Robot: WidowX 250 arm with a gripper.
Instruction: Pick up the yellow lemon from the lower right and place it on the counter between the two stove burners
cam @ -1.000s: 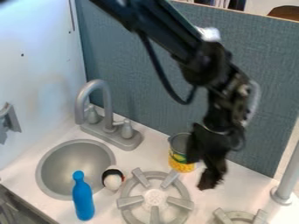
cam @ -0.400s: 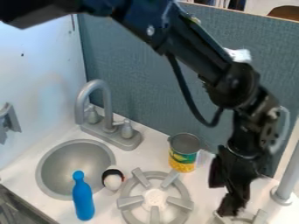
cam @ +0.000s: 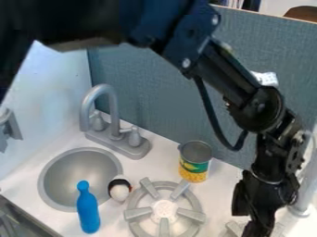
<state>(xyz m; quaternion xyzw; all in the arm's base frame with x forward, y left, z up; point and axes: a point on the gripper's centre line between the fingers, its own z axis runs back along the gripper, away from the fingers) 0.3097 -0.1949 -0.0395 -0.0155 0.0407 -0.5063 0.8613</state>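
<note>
The black gripper point(cam: 246, 221) hangs at the lower right, over the second burner point(cam: 234, 227), its fingers apart with nothing seen between them. To its left and farther back, a can point(cam: 194, 162) with a yellow and green label stands upright on the counter. A blue bottle-shaped object point(cam: 88, 208) is at the sink's front right edge. Between the sink and the nearer burner lies a small black-and-white object point(cam: 119, 189) with a bit of red.
The round grey sink point(cam: 110, 162) is at the left, with a grey faucet point(cam: 114, 113) behind it. A grey burner point(cam: 164, 209) occupies the front middle. A grey post point(cam: 302, 203) rises at the right, and a blue-grey panel point(cam: 155, 88) stands behind.
The gripper has moved right and toward the front, away from the can to above the second burner. More of the arm has come into view. The can, blue object and black-and-white object have stayed put.
</note>
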